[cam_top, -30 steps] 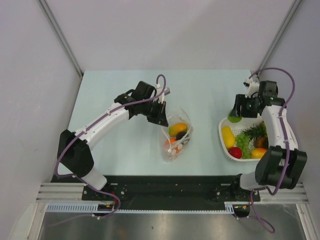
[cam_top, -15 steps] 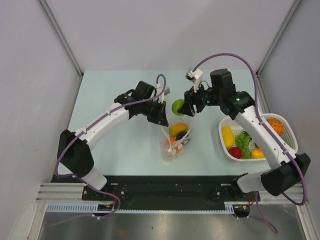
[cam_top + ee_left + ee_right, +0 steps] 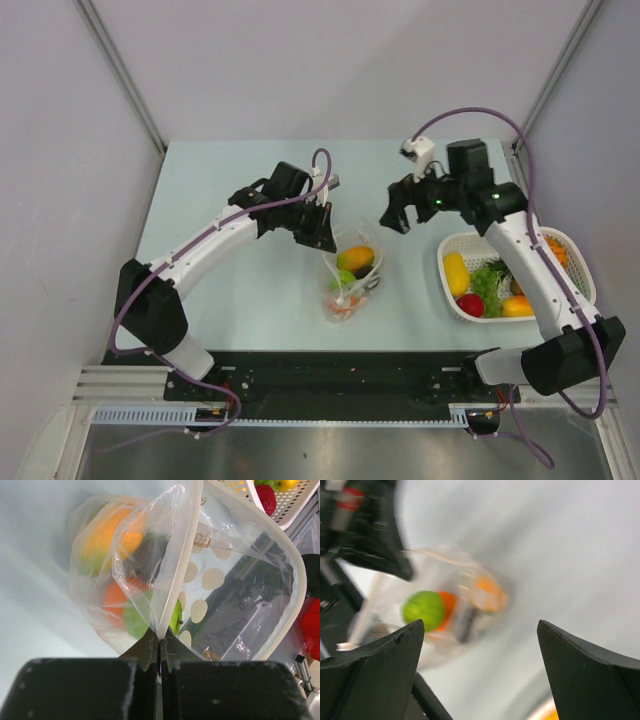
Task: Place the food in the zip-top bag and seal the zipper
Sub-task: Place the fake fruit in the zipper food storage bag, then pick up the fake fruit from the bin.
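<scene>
- Just right of the mouth of the zip-top bag (image 3: 352, 272), the right gripper (image 3: 394, 216) hangs with its fingers spread wide and nothing between them. Half a second ago it held a round green fruit directly over that mouth, and it has since drawn back a little toward the basket (image 3: 446, 300).
- The green fruit (image 3: 423, 610) now lies inside the bag, touching an orange piece (image 3: 447, 611). The right wrist view is blurred but shows it through the clear film. The top view shows green low in the pouch, under the yellow mango (image 3: 357, 259).
- The left gripper (image 3: 160, 647) has not shifted across the three top views. Its fingers are pressed together on a fold of the bag's rim, holding the mouth up and open on the table (image 3: 230, 180).
- The zipper (image 3: 186, 555) runs as a whitish strip round the gaping mouth. Its two sides are well apart, so nothing is sealed yet.
- More food waits in the basket: a yellow piece (image 3: 455, 272), green grapes (image 3: 487, 280) and a red piece (image 3: 470, 304) among others.
- One more drop looks finished, and the freed right arm is likely due back at the basket. Sealing must come last, and with the pouch filling and held at one point only, the mouth could sag.
</scene>
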Available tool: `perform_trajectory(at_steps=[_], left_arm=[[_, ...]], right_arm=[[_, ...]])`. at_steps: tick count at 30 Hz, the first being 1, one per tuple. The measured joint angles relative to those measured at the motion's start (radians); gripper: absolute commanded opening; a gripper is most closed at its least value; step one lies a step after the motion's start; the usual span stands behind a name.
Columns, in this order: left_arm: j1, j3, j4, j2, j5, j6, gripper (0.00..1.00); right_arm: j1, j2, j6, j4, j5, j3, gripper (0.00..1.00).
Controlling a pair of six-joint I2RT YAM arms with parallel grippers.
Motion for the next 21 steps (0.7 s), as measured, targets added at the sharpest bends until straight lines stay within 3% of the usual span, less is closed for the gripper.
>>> perform_trajectory(at_steps=[4, 9, 14, 21], left_arm=[[0.0, 0.0, 0.0, 0.0, 0.0, 0.0, 0.0], [0.0, 0.0, 0.002, 0.0, 0.0, -0.002, 0.0], [0.0, 0.0, 0.003, 0.0, 0.001, -0.008, 0.0], [0.0, 0.0, 0.003, 0.0, 0.0, -0.008, 0.0]], right_arm=[[-0.248, -0.039, -0.053, -0.089, -0.017, -0.038, 0.98], [-0.513, -0.04, -0.114, -0.201, 0.034, -0.216, 0.95], [-0.565, 0.006, -0.104, -0.212, 0.104, -0.323, 0.81], [-0.565, 0.172, -0.052, -0.108, 0.174, -0.348, 0.79]])
